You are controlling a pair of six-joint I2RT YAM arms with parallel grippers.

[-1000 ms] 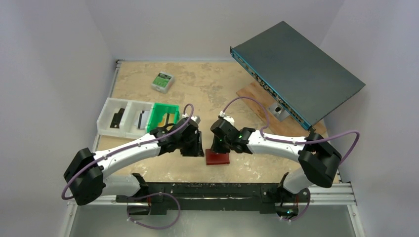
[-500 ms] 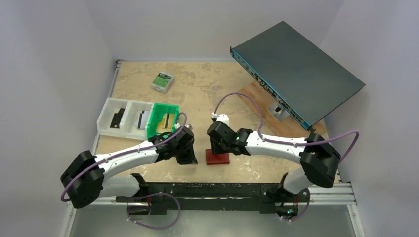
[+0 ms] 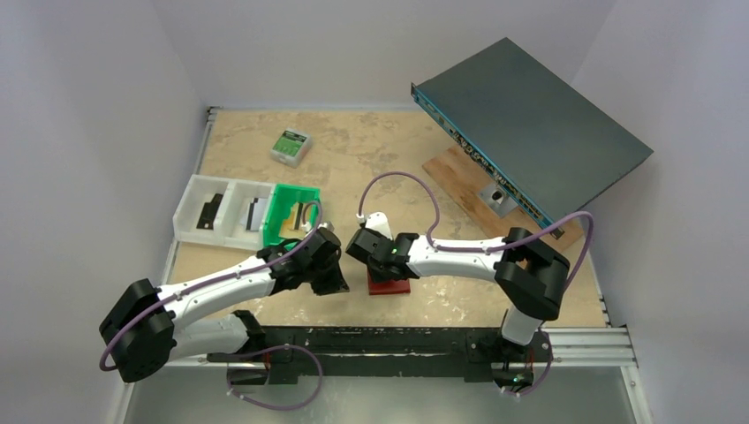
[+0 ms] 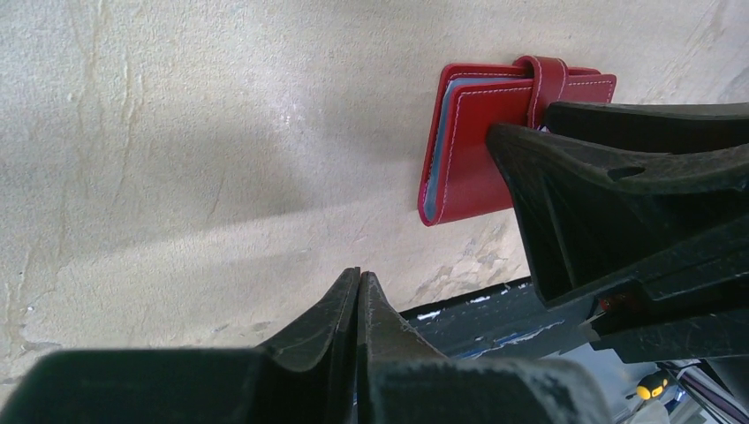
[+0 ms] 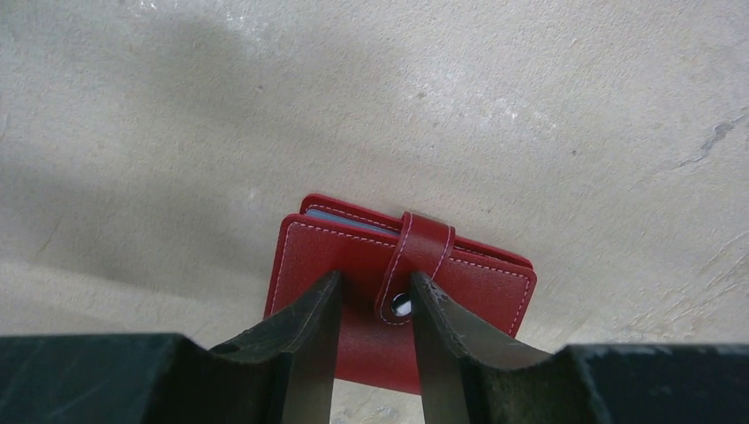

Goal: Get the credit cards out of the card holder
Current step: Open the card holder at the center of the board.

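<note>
The red card holder (image 3: 392, 285) lies flat and folded near the table's front edge, its snap tab (image 5: 422, 243) buttoned down. Only a pale blue inner edge shows; the credit cards are hidden inside. My right gripper (image 5: 375, 283) hovers right over the card holder (image 5: 327, 256), open. Its two fingers straddle the tab's end, and the right one is beside the snap button (image 5: 400, 306). In the top view the right gripper (image 3: 378, 263) covers the holder's far part. My left gripper (image 4: 359, 274) is shut and empty, just left of the card holder (image 4: 468, 150); from above, the left gripper (image 3: 333, 283) is low over the table.
A green bin (image 3: 294, 212) and a clear divided tray (image 3: 221, 210) stand behind the left arm. Further back lies a small green-and-white box (image 3: 291, 146). A dark flat device (image 3: 530, 132) leans on a wooden board (image 3: 459, 172) at the back right. The black base rail (image 3: 397, 340) runs just in front of the holder.
My left gripper drew back to the left and towards the front edge, and closed. My right gripper went from shut to open and turned in place over the holder.
</note>
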